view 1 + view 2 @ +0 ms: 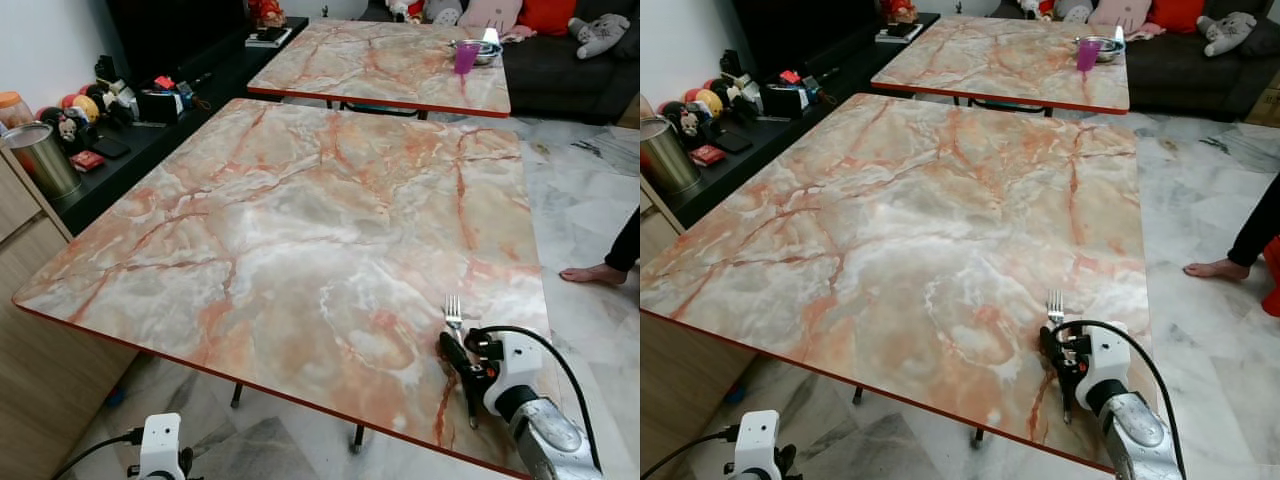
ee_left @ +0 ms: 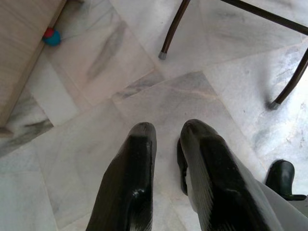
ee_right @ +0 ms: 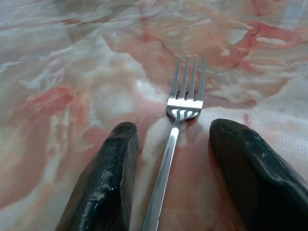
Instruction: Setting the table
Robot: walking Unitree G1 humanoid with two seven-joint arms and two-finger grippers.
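Where the marble table [image 1: 300, 220] nears its front-right corner, a fork [image 3: 180, 120] lies flat, tines toward 12 o'clock, between the parted fingers of the right gripper [image 3: 173, 144], untouched by either. Left gripper [image 2: 166, 139]: narrowly parted, holding nothing, above the floor [image 2: 96, 72].

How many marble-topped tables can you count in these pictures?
2. The near table lies right before the robot, with the fork near its right front corner. The far table stands just behind it, carrying a purple cup.
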